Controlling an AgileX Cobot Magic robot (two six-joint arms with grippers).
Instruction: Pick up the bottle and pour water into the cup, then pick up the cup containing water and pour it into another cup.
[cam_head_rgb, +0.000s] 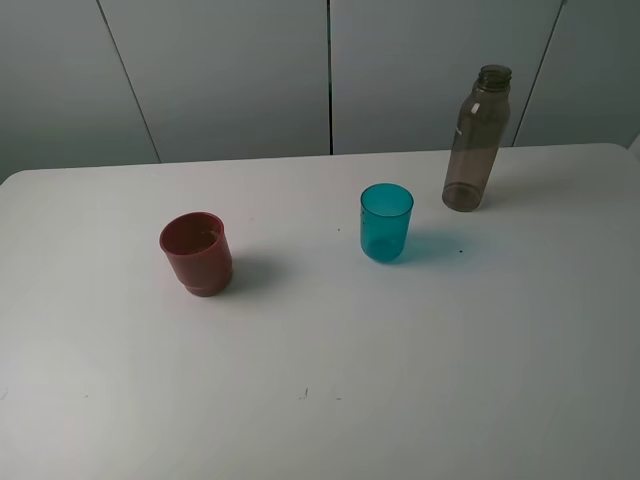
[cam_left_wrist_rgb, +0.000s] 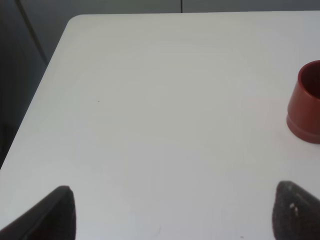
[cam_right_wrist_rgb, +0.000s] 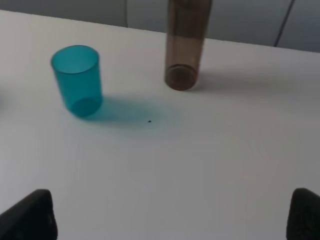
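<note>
The tall smoky grey-brown bottle (cam_head_rgb: 477, 139) stands uncapped at the back right of the white table (cam_head_rgb: 320, 400); the right wrist view shows its lower part (cam_right_wrist_rgb: 185, 45). The teal cup (cam_head_rgb: 386, 222) stands upright in the middle, left of the bottle, and shows in the right wrist view (cam_right_wrist_rgb: 77, 80). The red-brown cup (cam_head_rgb: 197, 253) stands upright at the left; its edge shows in the left wrist view (cam_left_wrist_rgb: 306, 102). The left gripper (cam_left_wrist_rgb: 172, 212) is open and empty, well short of the red cup. The right gripper (cam_right_wrist_rgb: 170, 215) is open and empty, short of the bottle and teal cup. Neither gripper shows in the exterior view.
Grey wall panels (cam_head_rgb: 330, 70) stand behind the table's far edge. The table's left corner and edge show in the left wrist view (cam_left_wrist_rgb: 70, 22). A small dark speck (cam_right_wrist_rgb: 149, 120) lies on the table near the teal cup.
</note>
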